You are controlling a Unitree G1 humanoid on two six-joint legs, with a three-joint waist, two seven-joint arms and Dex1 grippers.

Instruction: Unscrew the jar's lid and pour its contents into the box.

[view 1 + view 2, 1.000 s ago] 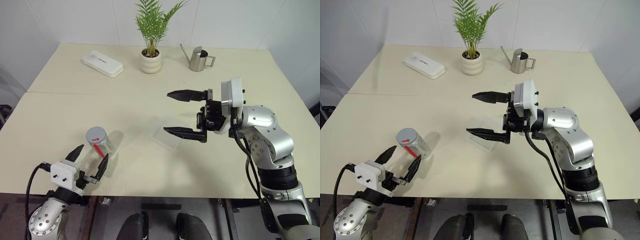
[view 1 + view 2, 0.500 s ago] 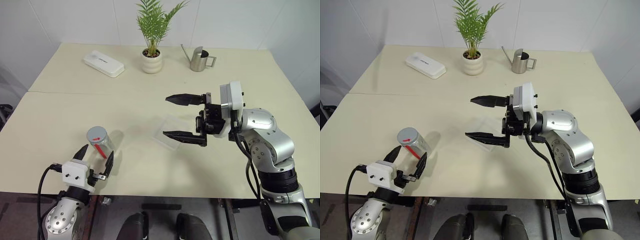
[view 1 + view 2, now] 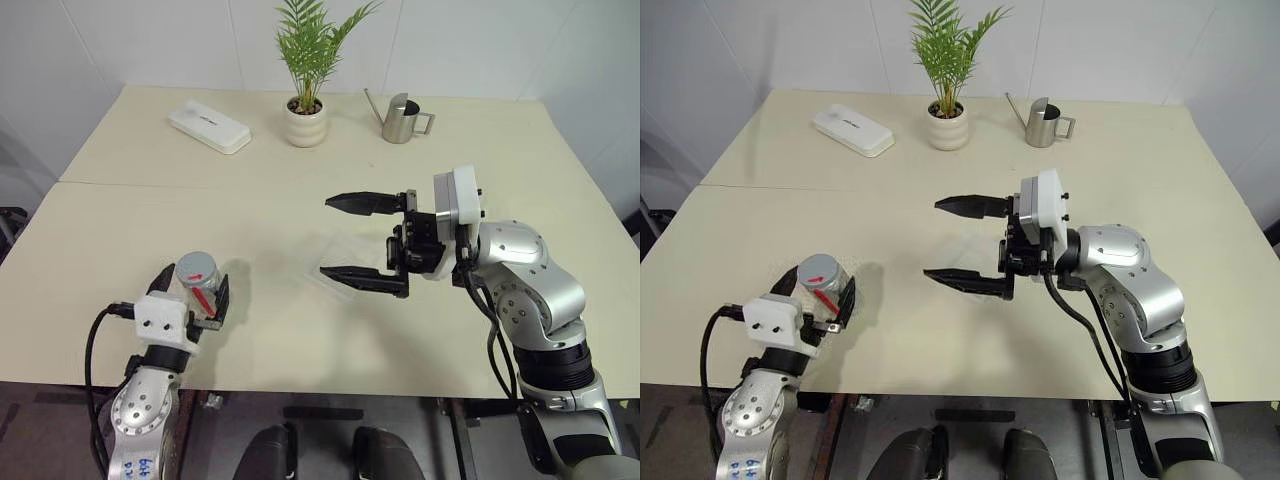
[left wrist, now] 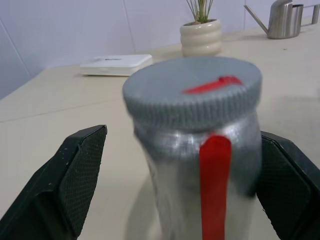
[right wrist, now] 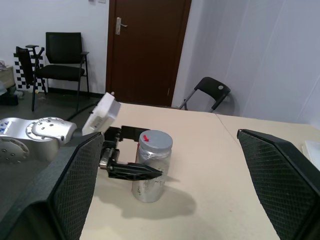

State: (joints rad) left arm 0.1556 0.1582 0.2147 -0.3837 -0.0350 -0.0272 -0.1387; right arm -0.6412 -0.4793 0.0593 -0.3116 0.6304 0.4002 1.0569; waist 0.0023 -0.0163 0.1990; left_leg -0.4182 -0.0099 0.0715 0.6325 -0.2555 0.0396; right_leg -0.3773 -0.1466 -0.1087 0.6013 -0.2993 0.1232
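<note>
While I look down over the cream table [image 3: 300, 180], its far edge carries a white oblong case [image 3: 208, 128], a ribbed white pot with a green palm-like plant [image 3: 305, 118] and a steel spouted can [image 3: 403, 117], all set well apart from the work near me. Nothing stands between my two arms except the box [image 3: 335, 262], a shallow clear plastic tray that is hard to make out, since the right pincer [image 3: 345, 238] hovers above it and hides part of it. That pincer is turned sideways with its two black pointed fingers spread wide, one above the other, and it carries nothing. Close to the near left edge stands the jar [image 3: 201, 284], upright, a small cylinder with a silvery sheen (a red strip runs down its side). The lid [image 4: 192, 90] sits on it, gray, round and flat with a ribbed rim and a red mark on top. My left pincer [image 3: 190, 290] is spread wide with one finger on each side of the jar; its flat, finely textured black pads [image 4: 82, 170] stand beside the jar's wall, and I cannot tell whether they touch it. I can't make out the contents through the wall.
</note>
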